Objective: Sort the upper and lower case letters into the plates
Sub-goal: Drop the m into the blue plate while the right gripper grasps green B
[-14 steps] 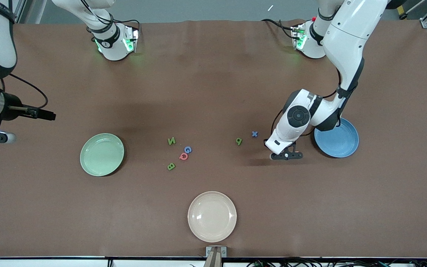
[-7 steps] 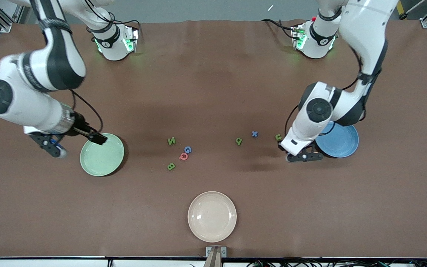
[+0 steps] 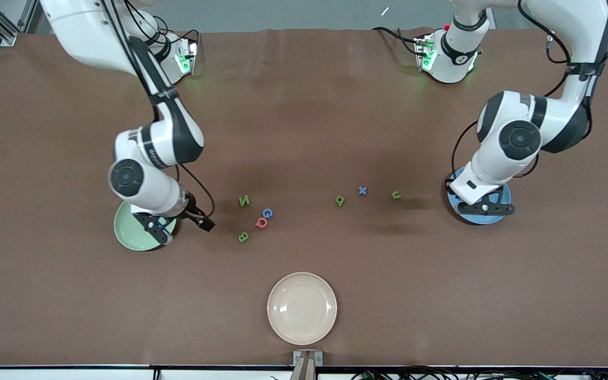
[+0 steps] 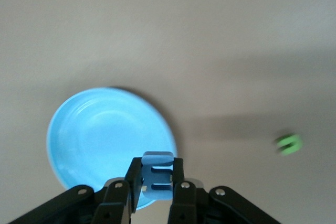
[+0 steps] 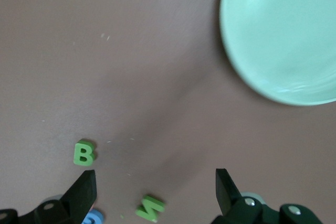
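My left gripper (image 4: 157, 164) is shut on a blue letter E (image 4: 157, 176) and hangs over the rim of the blue plate (image 4: 105, 140). In the front view this gripper (image 3: 486, 209) covers much of that plate (image 3: 481, 220). My right gripper (image 5: 155, 175) is open and holds nothing. It hangs (image 3: 159, 230) over the pale green plate's (image 3: 126, 235) edge on the side toward the letters. Loose on the table lie a green N (image 3: 244, 200), a blue G (image 3: 267, 213), a red letter (image 3: 261, 222), a green B (image 3: 243, 237), a green p (image 3: 340, 200), a blue x (image 3: 362, 190) and a green u (image 3: 396, 195).
A cream-white plate (image 3: 302, 307) sits near the table's front edge, closer to the front camera than the letters. Both arm bases (image 3: 444, 55) stand along the back edge. Bare brown table lies around the plates.
My left gripper has travelled from beside the green u to over the blue plate, uncovering the u. My right arm has swung in from the table's end to the green plate.
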Controlling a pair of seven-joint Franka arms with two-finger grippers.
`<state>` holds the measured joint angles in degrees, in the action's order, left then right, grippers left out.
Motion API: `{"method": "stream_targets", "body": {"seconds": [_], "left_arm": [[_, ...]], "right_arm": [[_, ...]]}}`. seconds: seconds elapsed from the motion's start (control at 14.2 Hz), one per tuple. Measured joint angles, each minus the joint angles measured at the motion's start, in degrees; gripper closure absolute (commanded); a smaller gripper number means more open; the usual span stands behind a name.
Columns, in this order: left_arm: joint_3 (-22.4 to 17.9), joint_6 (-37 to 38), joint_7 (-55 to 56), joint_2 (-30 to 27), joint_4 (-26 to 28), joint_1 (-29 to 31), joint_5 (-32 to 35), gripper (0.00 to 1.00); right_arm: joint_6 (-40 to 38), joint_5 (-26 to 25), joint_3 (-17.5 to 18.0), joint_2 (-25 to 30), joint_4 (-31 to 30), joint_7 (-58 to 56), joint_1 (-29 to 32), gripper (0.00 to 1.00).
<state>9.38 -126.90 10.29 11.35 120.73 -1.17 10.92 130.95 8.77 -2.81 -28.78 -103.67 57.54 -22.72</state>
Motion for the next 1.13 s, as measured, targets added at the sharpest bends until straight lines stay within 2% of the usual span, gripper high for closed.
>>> {"method": "stream_targets", "body": {"seconds": [0.21, 0.35, 0.64, 0.85, 1.13], "left_arm": [[0.0, -2.9, -7.7, -1.2, 4.7, 5.6, 0.0, 0.93], [-0.1, -7.6, -12.2, -0.8, 7.4, 8.7, 0.0, 0.93], [-0.1, -14.7, -19.1, 3.1, 9.4, 14.0, 0.0, 0.93], [-0.1, -18.8, -21.8, 6.8, 9.5, 15.7, 0.0, 0.93], [-0.1, -19.9, -22.1, 8.8, 9.4, 15.8, 0.1, 0.93]], "right_arm": [[5.1, 0.1, 0.0, -4.4, 1.1, 6.1, -2.1, 0.02], [5.6, 0.1, 0.0, -7.2, 4.3, 11.2, -3.3, 0.03], [5.5, 0.1, -0.2, -11.5, 10.9, 13.4, -3.7, 0.05], [5.1, 0.1, -0.2, -13.8, 13.6, 13.7, -3.7, 0.15], [4.5, 0.1, -0.2, -18.1, 16.9, 16.4, -4.5, 0.24]]}}
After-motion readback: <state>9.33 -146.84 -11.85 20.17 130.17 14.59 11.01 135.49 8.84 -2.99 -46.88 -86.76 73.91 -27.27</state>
